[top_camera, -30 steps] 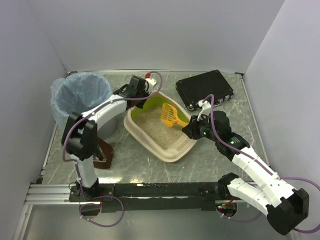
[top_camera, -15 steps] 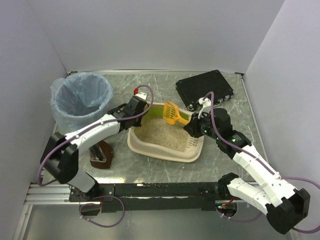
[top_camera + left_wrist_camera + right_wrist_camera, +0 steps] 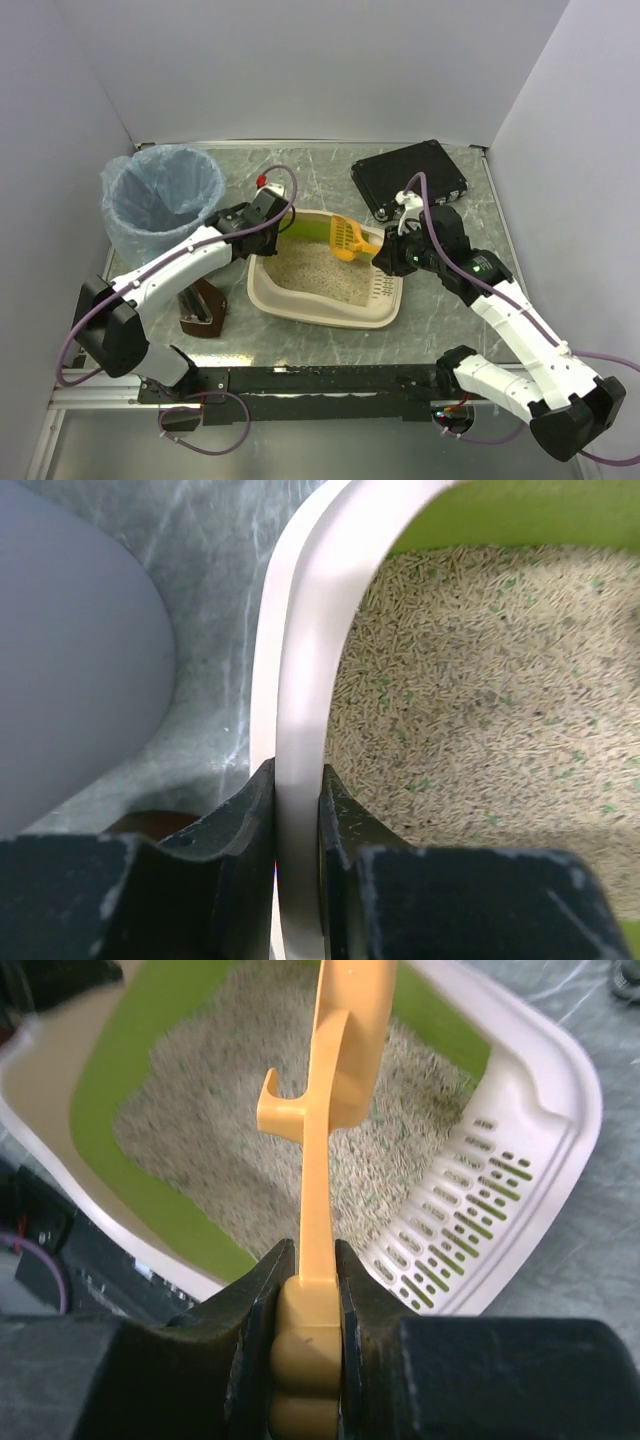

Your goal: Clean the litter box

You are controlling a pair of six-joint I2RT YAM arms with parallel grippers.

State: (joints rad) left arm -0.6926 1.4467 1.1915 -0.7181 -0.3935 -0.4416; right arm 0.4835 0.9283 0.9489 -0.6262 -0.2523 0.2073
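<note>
Middle of the surface (image 3: pixel 250 330), left tool (image 3: pixel 297 785) clamped on litter box (image 3: pixel 330 312) rim, right tool (image 3: pixel 312 1265) clamped on orange scoop (image 3: pixel 345 1040) handle

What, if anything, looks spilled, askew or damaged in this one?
Nothing stands out. The litter box looks intact, litter inside, none seen on the table. The left gripper clamps its rim; the right gripper holds the scoop over the litter.

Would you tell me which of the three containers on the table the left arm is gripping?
The litter box, the beige tray of granules: the left arm's jaws clamp its rim. The blue-bagged bin and the black case stand untouched.
</note>
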